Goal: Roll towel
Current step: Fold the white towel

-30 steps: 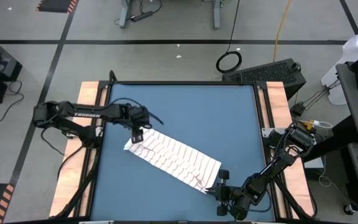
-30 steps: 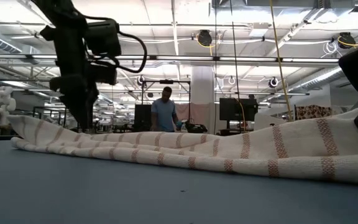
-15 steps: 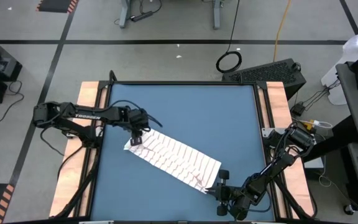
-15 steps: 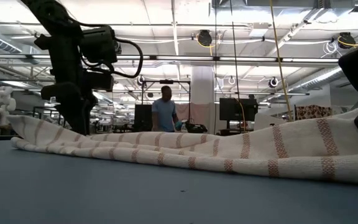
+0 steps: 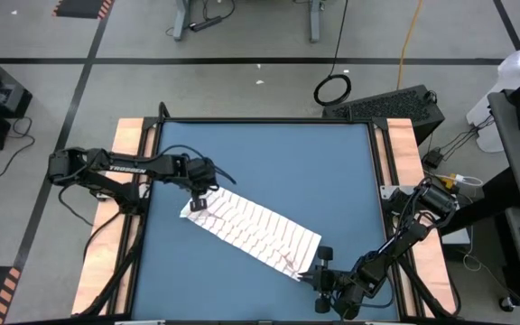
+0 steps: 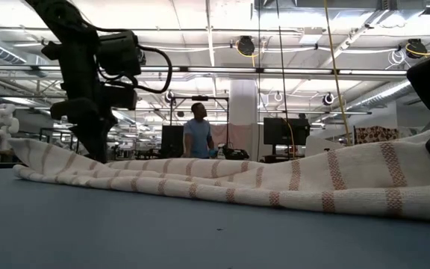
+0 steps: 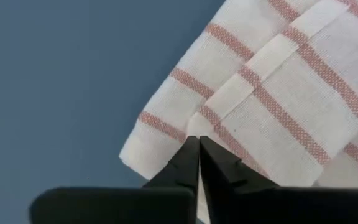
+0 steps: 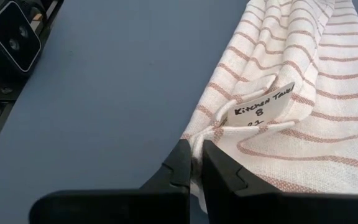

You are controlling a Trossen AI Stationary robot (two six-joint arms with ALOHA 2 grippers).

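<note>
The towel (image 5: 251, 230), white with thin reddish stripes, lies folded into a long band, slanting across the blue table (image 5: 269, 162) from mid-left to near right. In the low view the towel (image 6: 200, 183) is rumpled along its length. My left gripper (image 5: 199, 197) stands over the towel's left end, shut. My right gripper (image 5: 319, 271) is shut on the near-right end, where a paper label (image 8: 263, 106) is attached. My left gripper has its two shut fingers over the corner of the upper folded layer (image 7: 194, 127), coming from above and pointing steeply down. Whether the layer beneath is caught, I cannot tell. The towel lies on the table there. My right gripper pinches the towel's corner (image 8: 197, 134) just beside the label, slanting down from the table's near-right side. That end rests on the table, slightly bunched at the fingers.
A small black camera (image 8: 11, 37) sits at the table's edge. Wooden side rails (image 5: 134, 135) flank the blue top. Bare blue surface lies beyond the towel and to its near left. A person (image 6: 198, 134) stands far off in the room behind.
My left gripper has dipped a little toward the towel's left end. The towel lies as it did, and my right gripper has kept still.
</note>
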